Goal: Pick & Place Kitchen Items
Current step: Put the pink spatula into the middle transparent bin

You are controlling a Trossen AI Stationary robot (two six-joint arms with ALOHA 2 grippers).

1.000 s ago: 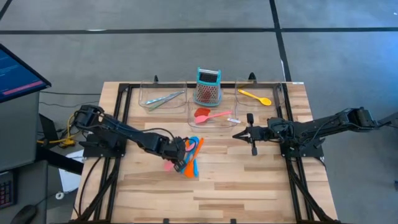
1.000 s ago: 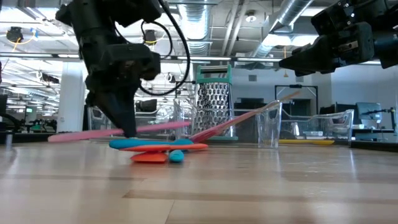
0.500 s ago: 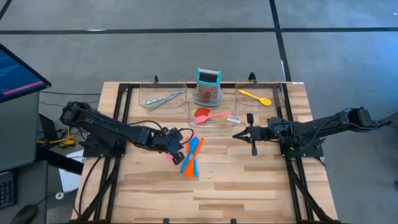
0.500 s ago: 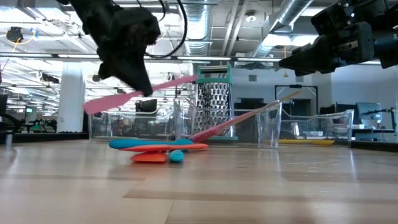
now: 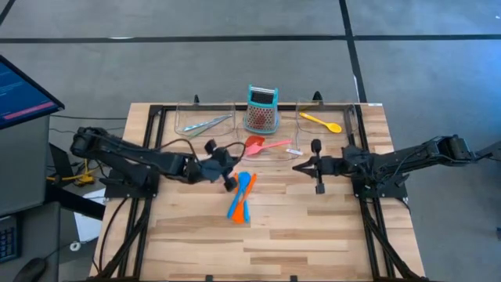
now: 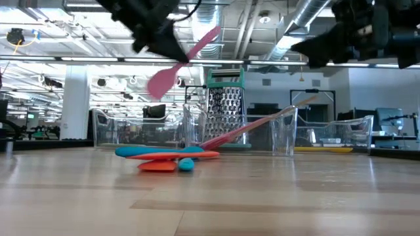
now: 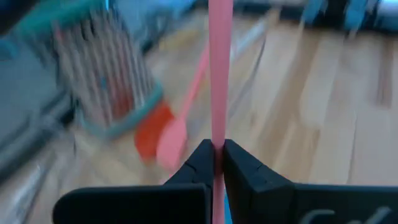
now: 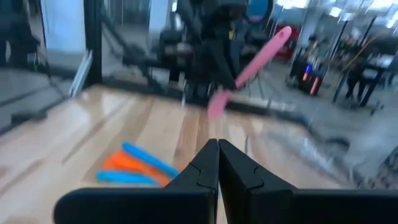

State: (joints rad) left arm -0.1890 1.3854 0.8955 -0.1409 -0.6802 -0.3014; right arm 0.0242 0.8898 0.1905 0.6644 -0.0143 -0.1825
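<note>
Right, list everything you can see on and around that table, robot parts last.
clear trays: three, transparent, in a row at the table's far side
tongs: one, silvery, in the left tray
red spatula: one, in the middle tray
pink spoon: one, in the middle tray
yellow spoon: one, in the right tray
grater: one, metal with teal top, upright behind the middle tray
blue and orange utensils: at least two, overlapping at mid-table
pink spatula: one, held in the air
monitor: one, left of the table
left gripper: shut on the pink spatula's handle
right gripper: shut, empty, above the table's right half
</note>
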